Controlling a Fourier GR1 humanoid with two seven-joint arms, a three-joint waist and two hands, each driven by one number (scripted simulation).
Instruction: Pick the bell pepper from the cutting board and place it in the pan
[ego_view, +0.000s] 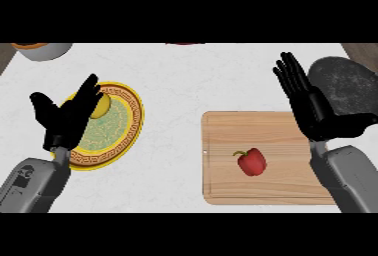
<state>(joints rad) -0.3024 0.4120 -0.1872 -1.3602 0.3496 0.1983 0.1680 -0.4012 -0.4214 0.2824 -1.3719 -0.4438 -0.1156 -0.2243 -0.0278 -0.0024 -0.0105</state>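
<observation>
A red bell pepper (252, 161) with a green stem lies near the middle of the wooden cutting board (225, 187) at the lower right. The dark pan (351, 82) sits at the right edge, behind the board. My right hand (314, 107) is open, fingers straight and pointing away, over the board's far right corner and the pan's left rim, up and to the right of the pepper. At the left, my left hand (65, 117) is open over a plate, far from the pepper.
A yellow-rimmed patterned plate (118, 131) with a yellow item (102, 106) on it lies under my left hand. A grey bowl (44, 50) stands at the far left corner. A dark red object (184, 43) peeks in at the far edge.
</observation>
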